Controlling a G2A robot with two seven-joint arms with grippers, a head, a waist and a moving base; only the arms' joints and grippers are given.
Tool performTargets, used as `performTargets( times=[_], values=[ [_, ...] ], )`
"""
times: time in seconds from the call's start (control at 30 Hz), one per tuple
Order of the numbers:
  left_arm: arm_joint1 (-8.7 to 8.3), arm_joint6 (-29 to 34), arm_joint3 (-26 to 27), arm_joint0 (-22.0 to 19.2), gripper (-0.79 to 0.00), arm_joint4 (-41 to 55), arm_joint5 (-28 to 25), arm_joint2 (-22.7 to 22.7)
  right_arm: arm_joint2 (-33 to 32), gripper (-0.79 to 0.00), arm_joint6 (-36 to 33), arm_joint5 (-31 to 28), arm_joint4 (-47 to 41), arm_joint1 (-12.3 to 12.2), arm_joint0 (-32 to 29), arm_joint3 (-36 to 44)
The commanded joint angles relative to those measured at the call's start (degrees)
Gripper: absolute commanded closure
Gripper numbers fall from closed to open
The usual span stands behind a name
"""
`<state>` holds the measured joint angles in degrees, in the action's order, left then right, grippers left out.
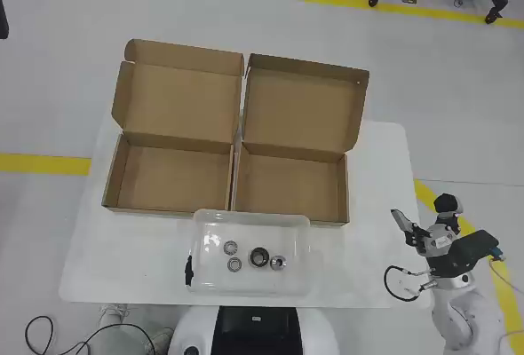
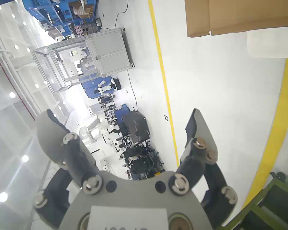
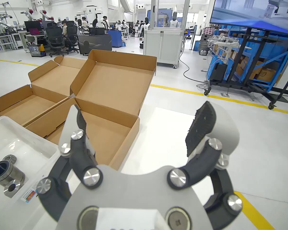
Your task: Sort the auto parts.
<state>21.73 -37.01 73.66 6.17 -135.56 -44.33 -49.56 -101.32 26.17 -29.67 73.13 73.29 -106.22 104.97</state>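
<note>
Right pincer (image 3: 140,111) apart, right of counter (image 1: 377,177); left pincer (image 2: 121,113) apart too. Four metal parts (image 1: 260,257) in clear tray (image 1: 207,222) at near edge, two open cardboard boxes (image 1: 169,182) beyond.

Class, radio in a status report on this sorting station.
Left gripper open, empty. Right gripper open, empty. Metal parts in clear tray, cardboard boxes open. Nothing blocking the tray.
</note>
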Motion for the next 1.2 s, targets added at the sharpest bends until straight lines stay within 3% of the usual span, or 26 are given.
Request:
performTargets(
  times=[0.0,0.73,1.0,1.17],
  values=[
    [0.00,0.0,0.0,0.0,-0.784,0.0,0.0,0.0,0.0,-0.785,0.0,0.0,0.0,0.0,0.0,0.0],
    [0.00,0.0,0.0,0.0,-0.785,0.0,0.0,0.0,0.2,-0.785,-0.7,0.1,0.2,0.0,0.4,0.5],
    [0.00,0.0,0.0,0.0,-0.785,0.0,0.0,0.0,2.7,-0.785,-3.0,-4.2,3.1,-0.5,1.4,2.0],
    [0.00,0.0,0.0,0.0,-0.785,0.0,0.0,0.0,5.2,-0.785,-4.1,-10.5,5.5,-1.0,2.2,2.5]
  ],
)
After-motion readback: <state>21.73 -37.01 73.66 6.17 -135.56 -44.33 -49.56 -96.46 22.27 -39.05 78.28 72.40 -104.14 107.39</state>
